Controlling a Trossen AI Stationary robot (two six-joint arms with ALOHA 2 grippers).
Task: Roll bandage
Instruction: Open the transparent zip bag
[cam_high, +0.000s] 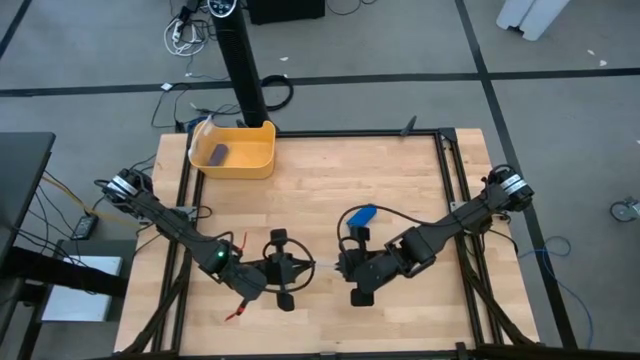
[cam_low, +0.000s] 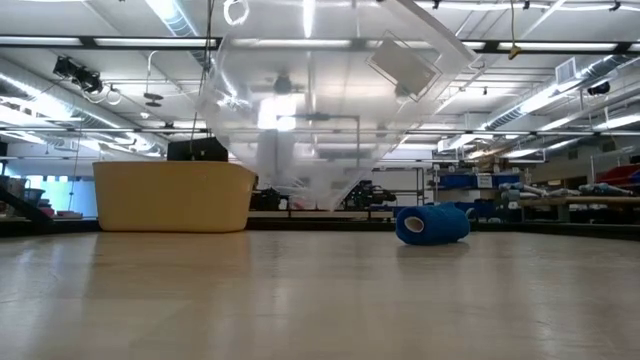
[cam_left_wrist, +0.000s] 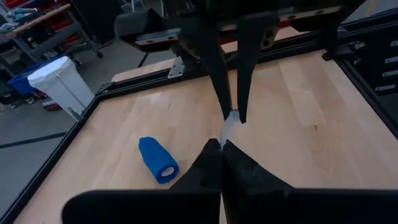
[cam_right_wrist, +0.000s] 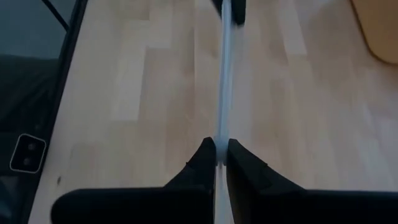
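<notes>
We see the left gripper (cam_high: 303, 268) clenched on one edge of a clear plastic bag (cam_low: 330, 90), the right gripper (cam_high: 340, 266) pinching its other edge. Just beyond the right gripper, the rolled blue bandage (cam_high: 361, 215) lies on the table (cam_high: 330, 170).

Two dark robot arms showing black housings and trailing cables.
The left arm (cam_high: 170, 225) is glowing with a small green light near its wrist; the right arm (cam_high: 450, 225) is carrying black cabling; each claw is tapering into slim black fingers (cam_right_wrist: 205, 163).
</notes>
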